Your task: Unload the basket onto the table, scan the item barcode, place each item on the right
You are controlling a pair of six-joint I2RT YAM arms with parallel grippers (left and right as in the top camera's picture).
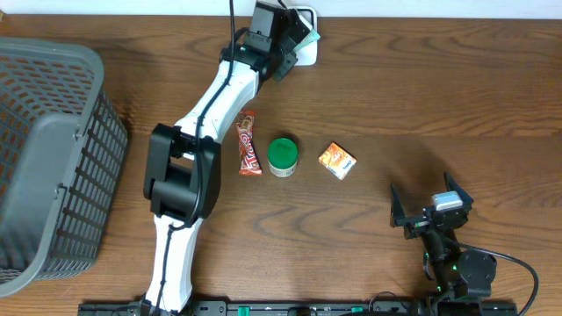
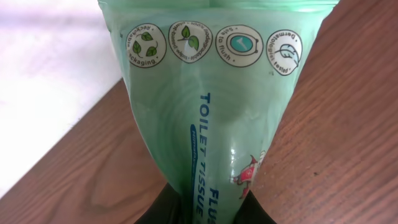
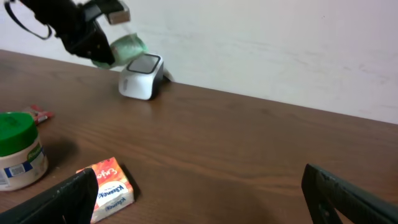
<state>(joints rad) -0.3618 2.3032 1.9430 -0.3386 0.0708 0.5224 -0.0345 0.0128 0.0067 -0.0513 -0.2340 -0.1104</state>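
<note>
Fingers (image 2: 163, 210) of your left gripper (image 1: 292, 39) are clamped on the tail of the green toilet tissue pack (image 2: 211, 112). Its long axis runs straight out from them, over the scanner (image 3: 142, 78). Right gripper (image 1: 430, 209) is spread wide, well apart from it. Left arm is nearer, so I'd rotate the pack there; no barcode showing.

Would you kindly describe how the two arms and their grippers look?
The left arm has long white link shells joined by bulky black joint housings, with a thin black cable running along them. The left gripper is black. The right arm is black, with green lights and a looping black cable. The right gripper has two black fingers and a pale grey block.
</note>
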